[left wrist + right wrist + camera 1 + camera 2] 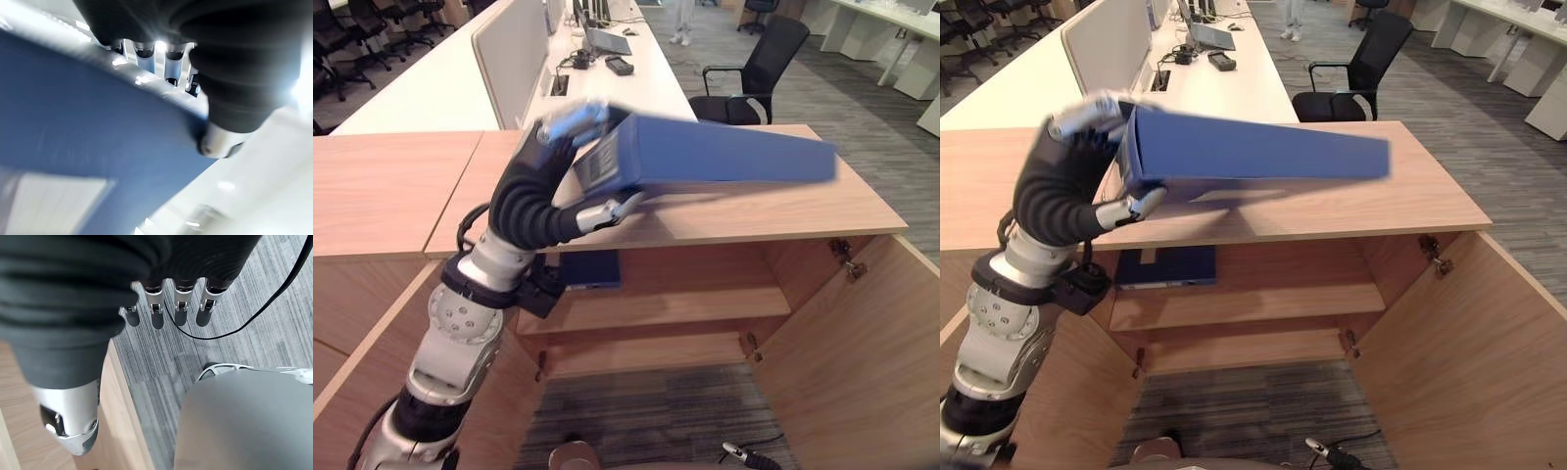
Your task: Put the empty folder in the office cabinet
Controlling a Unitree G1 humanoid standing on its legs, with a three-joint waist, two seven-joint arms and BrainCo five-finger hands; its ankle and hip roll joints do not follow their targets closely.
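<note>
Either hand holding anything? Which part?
The left hand grips the blue folder at its spine end, fingers over the top, thumb beneath, above the cabinet top. The right hand holds nothing.

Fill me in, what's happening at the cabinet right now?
The left hand grips one end of a blue folder and holds it in the air above the wooden cabinet top. The cabinet doors stand open, and another blue item already lies on the upper shelf. The right hand hangs idle, fingers relaxed, over the carpet beside an open door. The folder is not in yet.
</note>
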